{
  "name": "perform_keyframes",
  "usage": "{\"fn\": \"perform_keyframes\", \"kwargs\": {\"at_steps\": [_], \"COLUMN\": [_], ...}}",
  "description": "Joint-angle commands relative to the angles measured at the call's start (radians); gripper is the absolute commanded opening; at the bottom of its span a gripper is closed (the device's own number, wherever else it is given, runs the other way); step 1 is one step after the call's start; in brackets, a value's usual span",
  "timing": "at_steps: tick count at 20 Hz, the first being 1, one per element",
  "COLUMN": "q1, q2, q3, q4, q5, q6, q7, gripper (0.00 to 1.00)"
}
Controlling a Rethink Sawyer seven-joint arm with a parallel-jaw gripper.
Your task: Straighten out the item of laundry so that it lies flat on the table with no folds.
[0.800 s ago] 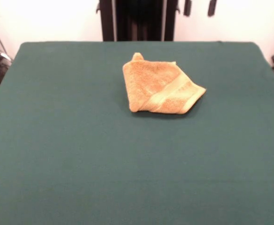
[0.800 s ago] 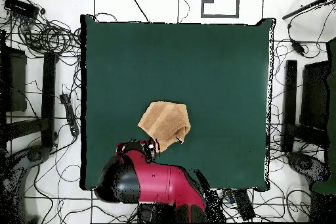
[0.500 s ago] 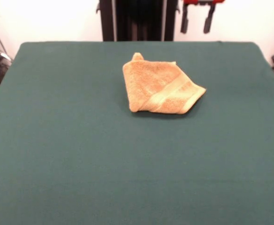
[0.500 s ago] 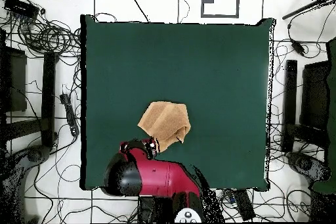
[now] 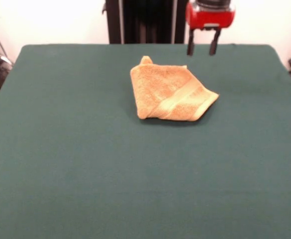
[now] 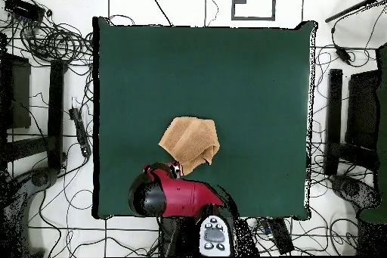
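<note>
The orange-tan towel (image 5: 169, 91) lies folded on the dark green table (image 5: 85, 164), a little toward the robot's side of the middle, with a lighter border band running diagonally across its top fold. In the overhead view the towel (image 6: 190, 142) sits just above the arm's red head. My gripper (image 5: 201, 49) hangs from the red wrist at the table's far edge, behind and to the right of the towel, clear of it. Its two black fingers (image 5: 190, 48) stand apart and hold nothing. In the overhead view the gripper (image 6: 172, 170) is mostly hidden under the arm.
Cables, stands and equipment (image 6: 53, 119) lie on the floor around the table. The black pedestal (image 5: 145, 22) stands behind the table's far edge. The red arm (image 6: 178, 198) overhangs the table's edge on the robot's side.
The gripper has come down into the front view from the top edge, and its red wrist now shows. In the overhead view the arm has swung right. The towel has not moved.
</note>
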State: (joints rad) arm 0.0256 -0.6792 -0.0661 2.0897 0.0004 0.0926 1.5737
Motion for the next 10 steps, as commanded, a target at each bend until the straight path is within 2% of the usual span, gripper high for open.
{"fn": "perform_keyframes", "kwargs": {"at_steps": [1, 10], "q1": [0.06, 0.087], "q2": [0.055, 0.146], "q3": [-0.013, -0.044], "q4": [-0.103, -0.225], "q5": [0.036, 0.052], "q6": [-0.008, 0.001], "q7": [0.188, 0.175], "gripper": [1.0, 1.0]}}
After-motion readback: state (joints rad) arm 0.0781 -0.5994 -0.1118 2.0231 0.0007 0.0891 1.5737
